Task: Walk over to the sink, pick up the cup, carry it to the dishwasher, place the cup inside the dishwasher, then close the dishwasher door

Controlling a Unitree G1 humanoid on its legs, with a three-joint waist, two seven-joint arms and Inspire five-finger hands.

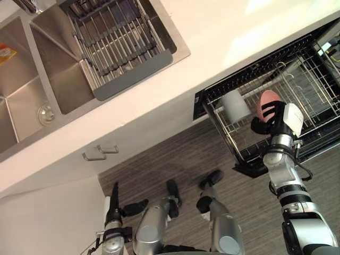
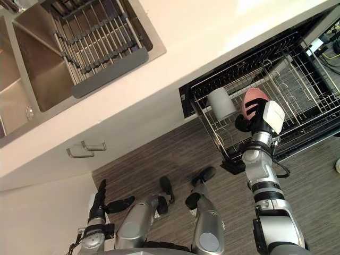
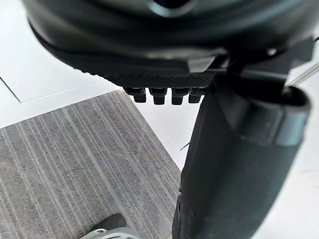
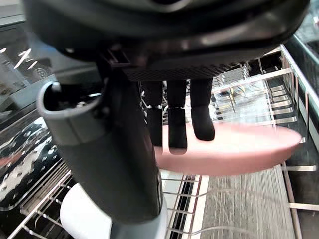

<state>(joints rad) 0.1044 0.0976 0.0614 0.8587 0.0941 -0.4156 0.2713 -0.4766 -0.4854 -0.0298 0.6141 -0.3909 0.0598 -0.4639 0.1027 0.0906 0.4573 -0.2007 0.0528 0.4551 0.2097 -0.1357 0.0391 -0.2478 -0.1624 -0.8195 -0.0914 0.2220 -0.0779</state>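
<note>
Right robot hand (image 1: 268,123) is grasping the pink dish (image 1: 268,100). Its fingers (image 4: 177,124) are wrapped around the dish's side. The dish is up in that hand, hovering above the pulled-out dishwasher rack (image 1: 308,85), not yet set down. Left robot hand (image 1: 115,207) is released, fingers straight, hanging low over the floor (image 1: 175,159), well apart from the rack and idle.

Step in hand is placing the dish in the rack. To do it well, I'd say:
- Lower straight down into free wire space on the far side of the hand from the grey cup (image 1: 235,105), which lies just beside the held dish.
- Keep off the grey cup so it doesn't get knocked.
- Tip the pink dish mouth-down, or lay it between tines so it can't roll.
- Let go only once it bears on the wires.
- Pull the fingers up clear of the dish before moving off.
- The rack likely has to go back in before the door can shut. Can't make out the door itself here.

Counts:
- Cups: one, grey (in the rack).
- Dishes: one, pink (held).
- Dishwasher rack: one.
- Sink (image 1: 64,79): one, two basins, far from the right hand and set in the pale table.
- Drain rack (image 1: 114,40): one, over the sink.
- Cabinet handles (image 1: 100,153): two.
</note>
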